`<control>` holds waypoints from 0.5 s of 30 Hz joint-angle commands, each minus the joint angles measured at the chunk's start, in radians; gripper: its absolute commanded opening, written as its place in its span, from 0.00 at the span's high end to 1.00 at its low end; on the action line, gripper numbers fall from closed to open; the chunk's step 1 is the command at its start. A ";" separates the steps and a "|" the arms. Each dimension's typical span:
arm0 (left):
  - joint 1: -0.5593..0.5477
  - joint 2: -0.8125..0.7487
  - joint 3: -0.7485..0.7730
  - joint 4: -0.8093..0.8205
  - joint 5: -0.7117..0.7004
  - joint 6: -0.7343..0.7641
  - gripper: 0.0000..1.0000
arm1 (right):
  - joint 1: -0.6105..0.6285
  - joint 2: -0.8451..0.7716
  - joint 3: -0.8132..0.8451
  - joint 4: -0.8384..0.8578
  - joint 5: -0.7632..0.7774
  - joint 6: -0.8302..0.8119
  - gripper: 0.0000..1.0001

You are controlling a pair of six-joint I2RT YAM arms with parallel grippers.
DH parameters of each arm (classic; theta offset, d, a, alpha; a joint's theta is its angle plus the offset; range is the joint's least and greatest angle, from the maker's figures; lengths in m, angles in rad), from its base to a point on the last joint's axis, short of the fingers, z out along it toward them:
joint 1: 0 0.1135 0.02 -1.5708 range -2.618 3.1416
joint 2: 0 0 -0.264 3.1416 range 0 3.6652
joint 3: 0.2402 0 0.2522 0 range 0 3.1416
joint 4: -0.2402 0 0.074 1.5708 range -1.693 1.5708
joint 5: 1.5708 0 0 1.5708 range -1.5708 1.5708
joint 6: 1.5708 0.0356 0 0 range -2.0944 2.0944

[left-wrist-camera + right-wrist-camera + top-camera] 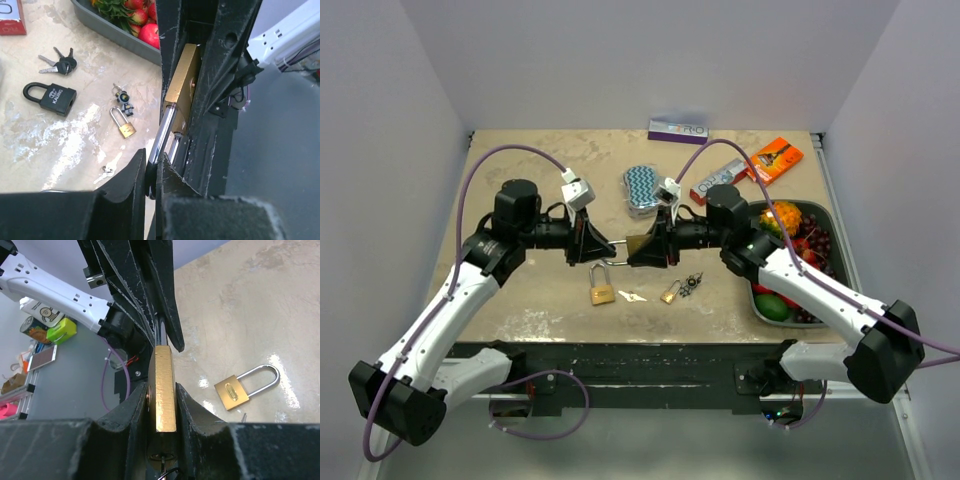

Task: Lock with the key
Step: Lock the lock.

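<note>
A large brass padlock (636,244) is held in the air between both grippers over the middle of the table. My left gripper (603,247) is shut on its steel shackle (163,131), seen in the left wrist view (152,167). My right gripper (645,249) is shut on the brass body (164,385), whose flat sides sit between the pads (162,388). A key with a dark ring appears to sit in the keyhole (162,458) on the body's near end. The shackle's legs run into the body; I cannot tell whether it is latched.
On the table below lie a brass padlock (601,291), a loose key (633,296), a small brass padlock (670,293), a toy keyring (692,284), a black padlock (51,97) and a bunch of keys (60,64). A grey fruit tray (832,222) stands right; a blue patterned case (643,187) behind.
</note>
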 commanded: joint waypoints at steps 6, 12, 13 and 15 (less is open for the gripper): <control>-0.090 0.032 -0.026 0.563 0.009 -0.377 1.00 | 0.133 0.046 0.018 0.211 -0.055 0.068 1.00; -0.136 0.068 -0.024 0.673 0.006 -0.446 1.00 | 0.177 0.088 0.034 0.250 -0.053 0.096 1.00; -0.141 0.072 -0.023 0.691 0.006 -0.475 1.00 | 0.179 0.095 0.036 0.258 -0.055 0.097 1.00; -0.148 0.078 -0.024 0.750 0.006 -0.511 1.00 | 0.186 0.111 0.039 0.264 -0.059 0.097 1.00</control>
